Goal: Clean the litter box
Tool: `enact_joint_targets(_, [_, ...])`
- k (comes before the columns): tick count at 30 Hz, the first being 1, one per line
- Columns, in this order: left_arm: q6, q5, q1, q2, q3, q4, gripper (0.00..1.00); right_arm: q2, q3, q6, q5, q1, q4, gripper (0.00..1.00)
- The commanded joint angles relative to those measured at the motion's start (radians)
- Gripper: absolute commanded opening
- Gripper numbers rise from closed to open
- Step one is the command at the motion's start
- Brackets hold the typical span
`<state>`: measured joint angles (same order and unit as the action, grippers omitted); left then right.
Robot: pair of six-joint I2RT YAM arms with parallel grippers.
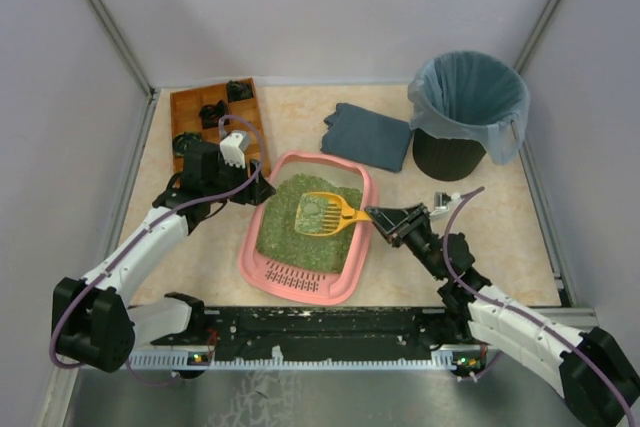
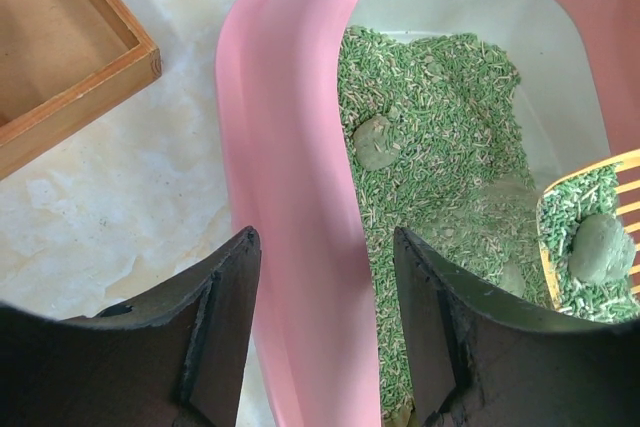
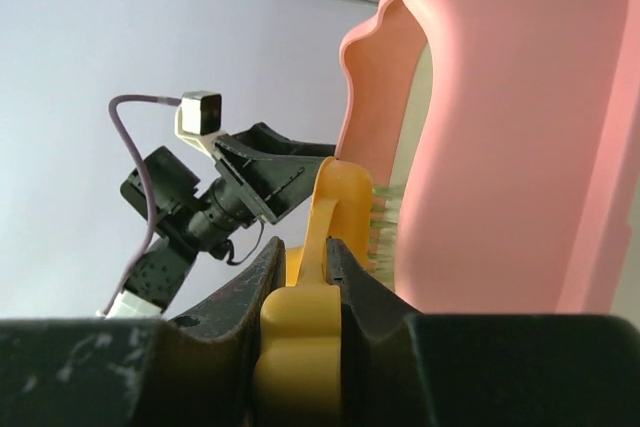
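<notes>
The pink litter box (image 1: 305, 292) lies in the middle of the table, filled with green litter (image 1: 290, 232). My left gripper (image 1: 247, 184) is at its far left corner; in the left wrist view the left gripper (image 2: 325, 237) straddles the pink rim (image 2: 290, 147), one finger outside and one inside, part open. A yellow scoop (image 1: 322, 212) hovers over the litter with a grey clump (image 2: 600, 247) and some litter on it. My right gripper (image 1: 378, 215) is shut on its handle (image 3: 300, 347). Another clump (image 2: 375, 142) lies in the litter.
A brown wooden compartment tray (image 1: 190, 102) with black parts sits at the back left, close behind the left gripper. A folded dark cloth (image 1: 368, 135) lies behind the box. A black bin (image 1: 468, 112) with a blue-grey bag stands at the back right.
</notes>
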<state>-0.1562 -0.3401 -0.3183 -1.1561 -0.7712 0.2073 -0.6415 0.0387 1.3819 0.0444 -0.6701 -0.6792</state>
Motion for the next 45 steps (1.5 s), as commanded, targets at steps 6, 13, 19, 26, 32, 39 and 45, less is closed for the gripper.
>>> enact_joint_targets(6, [0.008, 0.004, 0.004, 0.009, -0.010, -0.019, 0.61, -0.071, -0.007, 0.085, -0.044, 0.066, -0.206, 0.00])
enact_joint_targets(13, [0.009, -0.004, 0.005, 0.003, -0.014, -0.022, 0.60, -0.156, 0.027, 0.073, -0.186, 0.106, -0.314, 0.00])
enact_joint_targets(19, [0.005, 0.003, 0.006, 0.018, 0.001, -0.032, 0.59, -0.128, 0.065, 0.055, -0.179, 0.078, -0.229, 0.00])
enact_joint_targets(26, [0.007, 0.004, 0.008, 0.013, -0.006, -0.014, 0.60, -0.084, 0.005, 0.124, -0.141, 0.134, -0.213, 0.00])
enact_joint_targets(32, [0.007, -0.003, 0.008, 0.003, -0.015, -0.023, 0.61, -0.145, 0.084, 0.052, -0.242, 0.128, -0.217, 0.00])
enact_joint_targets(39, [0.000, -0.001, 0.010, 0.018, 0.008, -0.047, 0.61, -0.183, 0.157, 0.009, -0.276, 0.076, -0.177, 0.00])
enact_joint_targets(45, [0.006, 0.000, 0.011, 0.006, -0.009, -0.011, 0.61, -0.163, 0.070, 0.107, -0.220, 0.181, -0.208, 0.00])
